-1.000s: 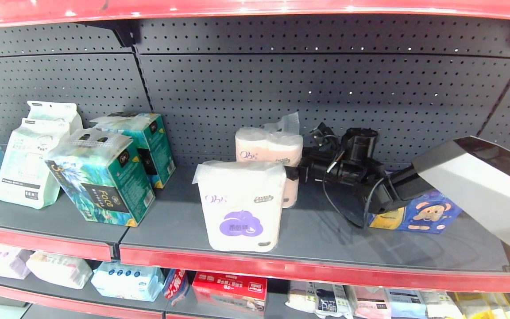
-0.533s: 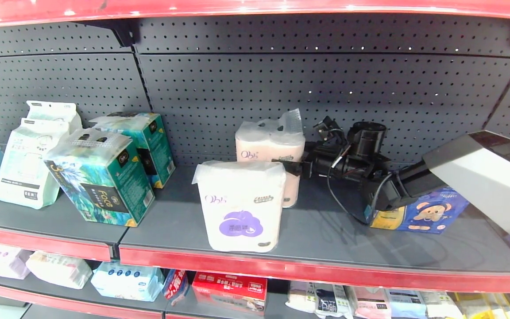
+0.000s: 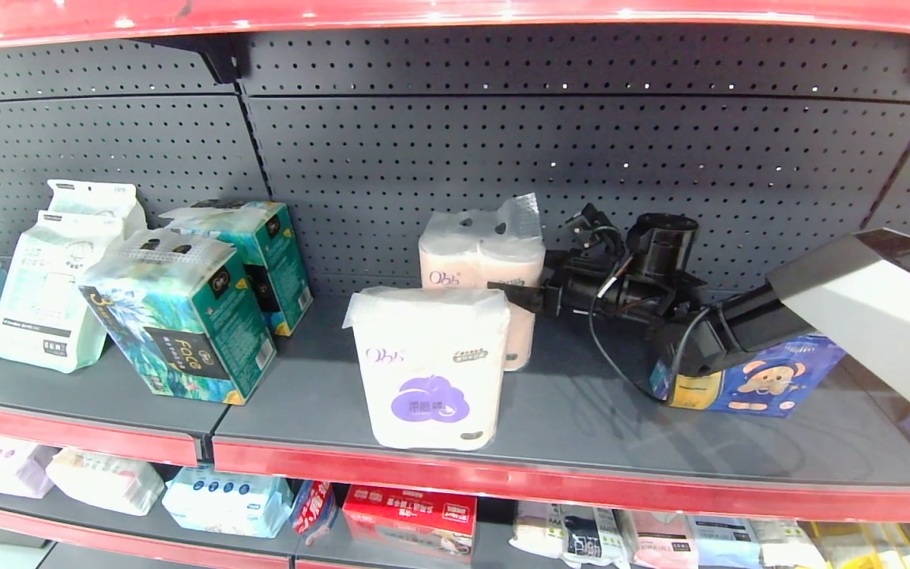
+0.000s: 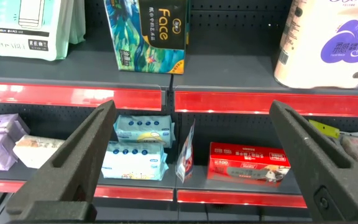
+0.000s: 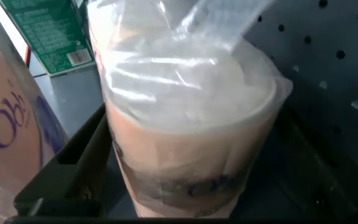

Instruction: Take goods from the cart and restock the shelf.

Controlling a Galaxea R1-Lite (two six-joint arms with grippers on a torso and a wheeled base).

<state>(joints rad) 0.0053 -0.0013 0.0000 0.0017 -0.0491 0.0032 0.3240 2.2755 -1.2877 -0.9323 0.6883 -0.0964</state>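
A pink toilet-roll pack [image 3: 477,261] stands upright at the back of the grey shelf [image 3: 581,419], just behind a white toilet-roll pack with a purple label [image 3: 427,367]. My right gripper [image 3: 506,278] comes in from the right, open, with its fingers either side of the pink pack [image 5: 185,124]. One dark finger [image 3: 514,294] shows against the pack's right side. My left gripper [image 4: 191,155] hangs open and empty in front of the lower shelves, below the white pack [image 4: 328,43].
Green tissue boxes [image 3: 182,316] and white pouches [image 3: 52,288] fill the shelf's left part. A blue cartoon box [image 3: 747,375] lies at the right under my arm. Lower shelves hold wipes [image 4: 138,146] and a red box [image 4: 250,165]. The pegboard back wall is close.
My right gripper has moved slightly up, and its near finger now stands out from the pink pack. The pack's plastic flap has sprung upright; the pack stays put.
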